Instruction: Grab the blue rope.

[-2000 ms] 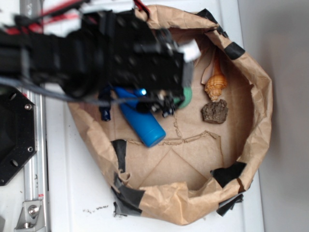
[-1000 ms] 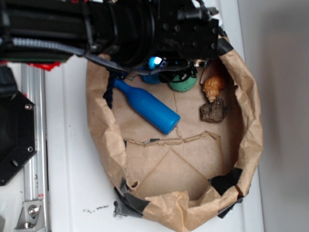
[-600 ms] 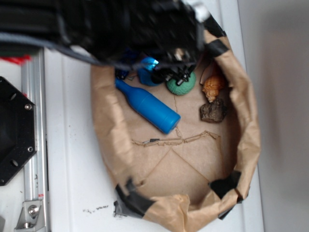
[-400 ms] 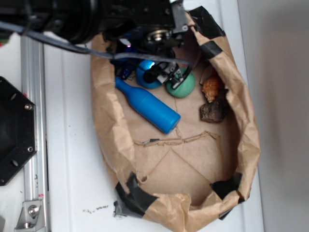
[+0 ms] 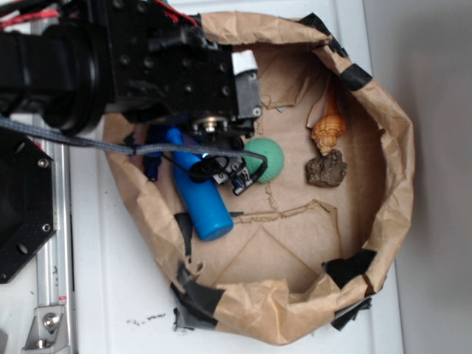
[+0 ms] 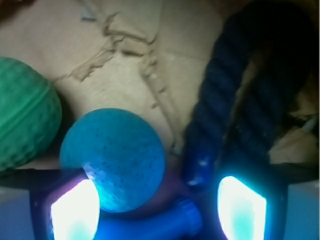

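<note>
Where everything sits: white desk (image 5: 110, 295), carries the bag, black mount plate at 9 o'clock edge
bag: brown paper bag (image 5: 402, 147), rim rolled down, black tape patches on rim, all loose items inside
arm: black arm (image 5: 96, 66) reaches in from 10 o'clock, covers the bag's upper-left part
blue rope: blue rope (image 6: 220, 100) folded double, dark twisted strands, lies on bag floor; exterior view shows only a bit (image 5: 151, 166) by the bag wall at 9 o'clock, just beside the bottle; one bound end lies in the gap between the fingers
bottle: blue bottle (image 5: 199, 195), lying, neck toward 12 o'clock under the arm, base toward 6
hand: hand (image 6: 157, 210) fingers spread wide, pinching nothing, low over the rope end; lit pads (image 6: 75, 210)
green ball: green ball (image 5: 264, 158), dimpled, at 3 o'clock of the hand, near
blue ball: blue ball (image 6: 112, 157), speckled, between green ball and rope, contact unclear
shell: orange shell (image 5: 328, 129), 2 o'clock in bag
rock: brown rock (image 5: 327, 168), touching shell's lower end
</note>
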{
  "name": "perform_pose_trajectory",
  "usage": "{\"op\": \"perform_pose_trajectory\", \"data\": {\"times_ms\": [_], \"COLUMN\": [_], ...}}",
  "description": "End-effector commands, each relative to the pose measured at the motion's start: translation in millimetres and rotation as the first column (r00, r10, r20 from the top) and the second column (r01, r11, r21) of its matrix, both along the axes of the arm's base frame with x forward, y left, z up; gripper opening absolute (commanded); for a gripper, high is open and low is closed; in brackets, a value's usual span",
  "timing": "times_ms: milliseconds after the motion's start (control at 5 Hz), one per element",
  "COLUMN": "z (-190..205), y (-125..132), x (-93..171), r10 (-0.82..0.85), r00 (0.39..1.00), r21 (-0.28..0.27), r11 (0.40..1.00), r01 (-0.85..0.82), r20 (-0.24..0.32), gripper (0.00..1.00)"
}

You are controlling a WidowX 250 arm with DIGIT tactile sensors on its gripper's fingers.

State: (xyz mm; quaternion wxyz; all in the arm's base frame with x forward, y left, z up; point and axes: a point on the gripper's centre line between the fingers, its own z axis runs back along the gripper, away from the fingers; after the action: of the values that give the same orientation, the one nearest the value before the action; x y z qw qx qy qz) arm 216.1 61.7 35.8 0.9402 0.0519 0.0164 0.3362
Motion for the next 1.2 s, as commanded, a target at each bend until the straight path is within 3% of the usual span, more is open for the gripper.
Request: {"op": "perform_pose_trajectory", "data": {"times_ms": [0,400,600,800,1000], "z": [-5.5,6.3,25.9,60.9,56.4], "y": [16.0,42.3,52.6,62.9,66.6], "x": [-12.3,-19.3,-29.7,-34.4,-26.3], "r10": [0.0,0.047,0.123,0.207,0.222], "r00": [1.0,0.999,0.99,0.965,0.965], "r21": [0.026,0.085,0.08,0.064,0.078], "r11": [1.0,0.995,0.989,0.974,0.969], "r01": [0.0,-0.048,-0.128,-0.219,-0.235], "r20": [-0.004,0.013,0.07,0.163,0.142], "gripper": [1.0,1.0,1.0,1.0,1.0]}}
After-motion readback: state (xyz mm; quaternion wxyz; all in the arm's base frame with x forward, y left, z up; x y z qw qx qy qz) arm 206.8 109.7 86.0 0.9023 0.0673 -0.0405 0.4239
